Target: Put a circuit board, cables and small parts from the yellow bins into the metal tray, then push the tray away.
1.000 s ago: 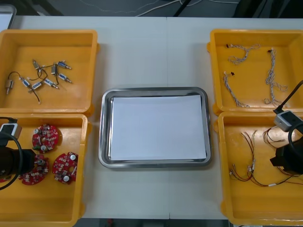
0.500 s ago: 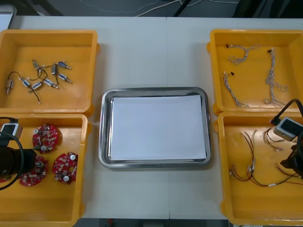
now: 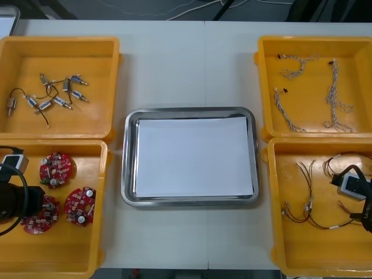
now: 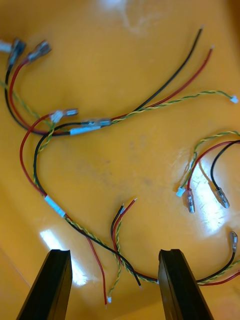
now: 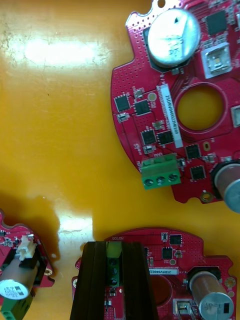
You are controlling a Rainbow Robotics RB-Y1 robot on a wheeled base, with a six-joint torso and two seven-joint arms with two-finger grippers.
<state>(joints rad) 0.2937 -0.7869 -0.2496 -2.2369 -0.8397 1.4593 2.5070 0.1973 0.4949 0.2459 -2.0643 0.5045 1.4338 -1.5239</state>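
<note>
The board (image 5: 170, 250) is light and stiff, but its little parts could break. The green block at its edge looks like a good spot to hold. The left gripper (image 5: 113, 246) is closed tight on that block, in the near left bin (image 3: 58, 143). The cables (image 4: 82, 130) are soft and floppy. The right gripper (image 4: 115, 252) hangs wide open over them, holding nothing. The tray (image 3: 189, 110) sits in the middle.

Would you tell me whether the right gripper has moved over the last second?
Yes. In the front view the right gripper has drawn back toward the robot, farther from the far right bin.
</note>
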